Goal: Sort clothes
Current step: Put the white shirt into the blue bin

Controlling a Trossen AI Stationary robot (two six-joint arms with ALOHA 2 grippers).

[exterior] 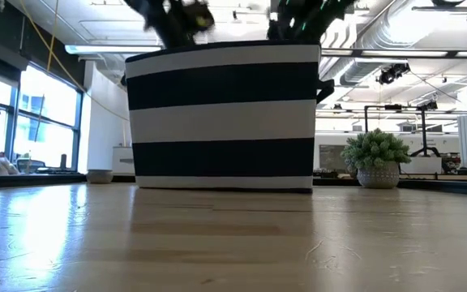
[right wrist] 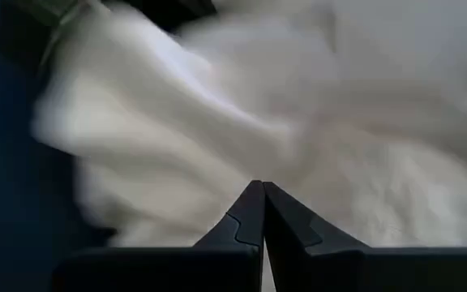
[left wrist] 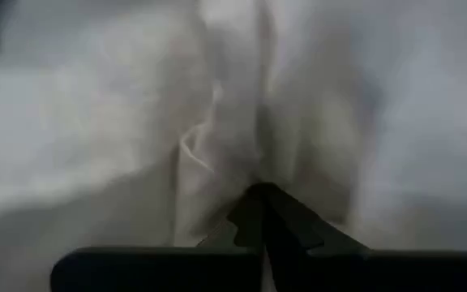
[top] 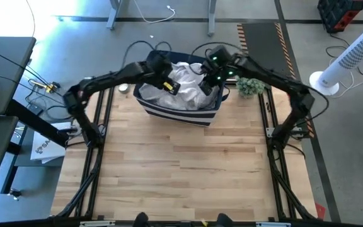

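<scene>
A navy bin with white stripes (top: 180, 112) stands at the far middle of the wooden table and fills the middle of the low view (exterior: 224, 113). White clothes (top: 183, 81) lie heaped in it. Both arms reach into the bin from above. My left gripper (top: 167, 86) is over the heap's left part, shut on white cloth (left wrist: 217, 138). My right gripper (top: 205, 84) is over the heap's right part, its fingers shut (right wrist: 258, 188) just above white cloth (right wrist: 314, 138). No dark garment shows. My left gripper pinches a raised fold of a white garment (left wrist: 217, 174) between its two fingertips, coming from above into the bin. Creases run up to the fingertips. The rest of the garment lies on the heap. My right gripper's shut fingertips are at the white cloth; whether they touch it cannot be told.
A small potted plant (top: 251, 85) stands right of the bin, also in the low view (exterior: 377, 159). A small round dish (top: 123, 89) sits left of the bin. Bare wooden table (top: 181, 170) lies in front of the bin. A white fan (top: 351, 57) stands off the table's right.
</scene>
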